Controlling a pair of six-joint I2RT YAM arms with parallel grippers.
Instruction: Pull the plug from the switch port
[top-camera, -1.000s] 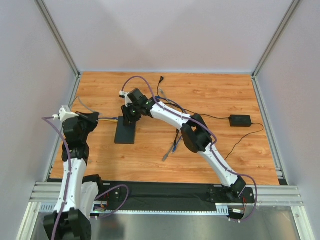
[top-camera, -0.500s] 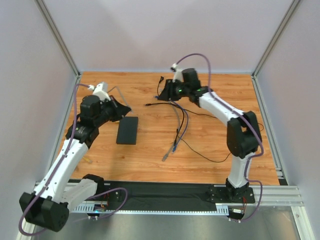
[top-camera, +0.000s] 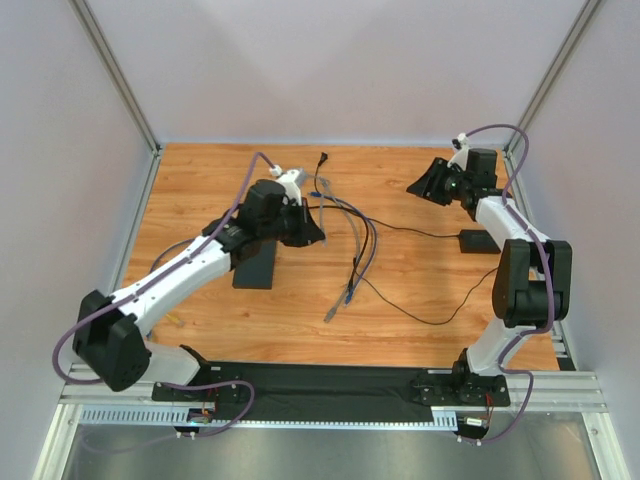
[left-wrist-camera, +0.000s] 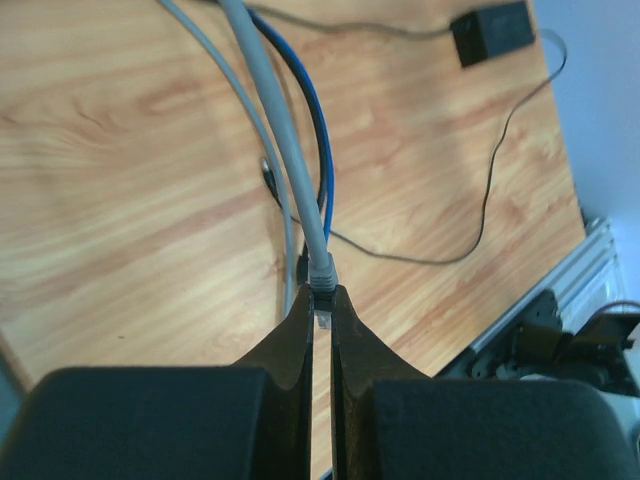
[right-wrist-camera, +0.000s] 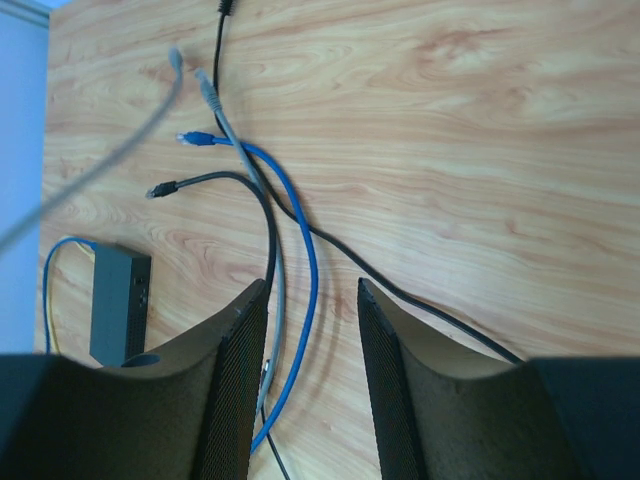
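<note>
Top: the left claw (top-camera: 310, 230) has swung right beyond the switch (top-camera: 254, 268); the right claw (top-camera: 418, 186) withdrew far right.
Left wrist: claw clamps the plug (left-wrist-camera: 321, 298) of the grey cable (left-wrist-camera: 284, 150).
Right wrist: claw part open; switch port (right-wrist-camera: 141, 293) lies left on the table (right-wrist-camera: 500, 150).

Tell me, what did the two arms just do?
The left gripper swung from the table's left side across to the right of the black box, and is shut on a grey cable's plug. The right gripper left the box, swept to the far right and hangs open, empty. The box and the adapter brick stayed put.
</note>
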